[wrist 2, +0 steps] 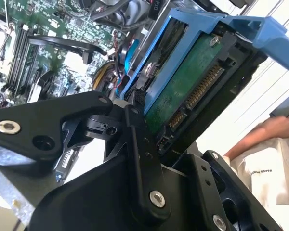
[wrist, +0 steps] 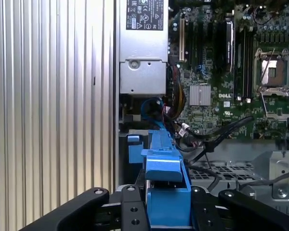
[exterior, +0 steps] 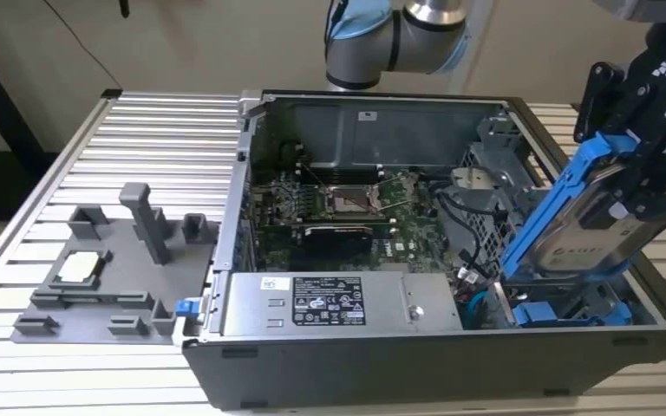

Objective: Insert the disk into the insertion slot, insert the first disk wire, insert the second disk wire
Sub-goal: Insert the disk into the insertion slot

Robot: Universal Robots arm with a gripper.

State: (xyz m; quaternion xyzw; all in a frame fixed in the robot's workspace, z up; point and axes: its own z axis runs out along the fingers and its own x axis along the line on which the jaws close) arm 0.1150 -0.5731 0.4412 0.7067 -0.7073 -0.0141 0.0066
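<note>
My gripper [exterior: 631,186] is shut on the disk [exterior: 578,247], a silver drive with a white label in a bright blue carrier. It holds the disk steeply tilted over the front corner of the open computer case, at the exterior view's right. The disk's lower end hangs just above the insertion slot [exterior: 593,293] in the grey drive cage. In the second wrist view the disk [wrist 2: 183,91] shows its green circuit-board side between the black fingers [wrist 2: 135,113]. The first wrist view shows the blue carrier [wrist: 166,185] clamped in the gripper [wrist: 167,211]. Blue wires [exterior: 478,303] lie loose beside the cage.
Another blue-framed drive [exterior: 541,314] sits in the cage below. A large grey power-supply box [exterior: 322,303] lies along the case front, with the motherboard [exterior: 345,208] behind it. A grey fixture [exterior: 114,260] stands on the slatted table [exterior: 136,130]. A person's hand [wrist 2: 274,129] is nearby.
</note>
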